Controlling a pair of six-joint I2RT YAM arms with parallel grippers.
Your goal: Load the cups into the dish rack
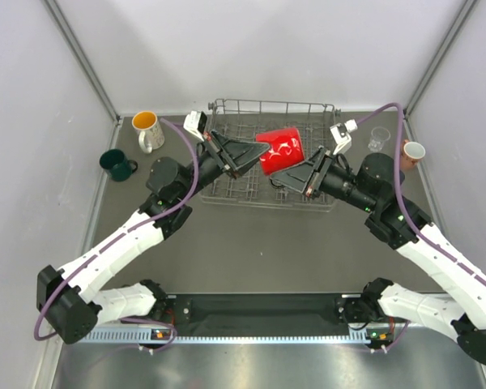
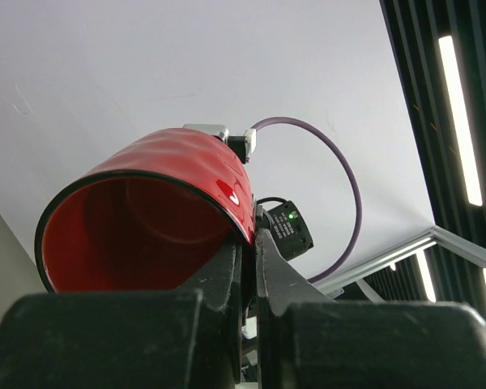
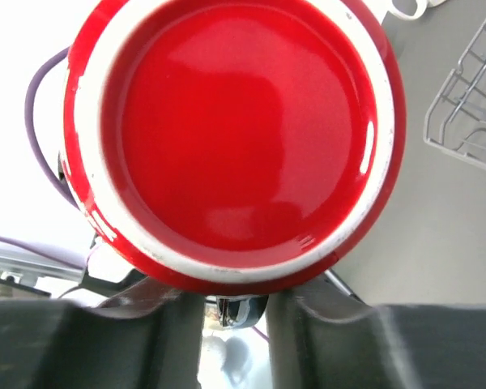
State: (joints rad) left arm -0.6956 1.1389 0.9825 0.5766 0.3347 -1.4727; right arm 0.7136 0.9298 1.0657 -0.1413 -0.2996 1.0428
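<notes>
The red mug hangs on its side in the air over the grey wire dish rack, between my two grippers. My left gripper is shut on its rim wall, one finger inside and one outside; the left wrist view shows the mug's red mouth above the closed jaws. My right gripper is open at the mug's base. Its fingers stand apart under the base, either side of a dark glossy part, with a gap on one side.
A white speckled mug with orange inside and a dark green mug stand left of the rack. A clear glass and a salmon-pink mug stand to its right. A rack corner shows in the right wrist view.
</notes>
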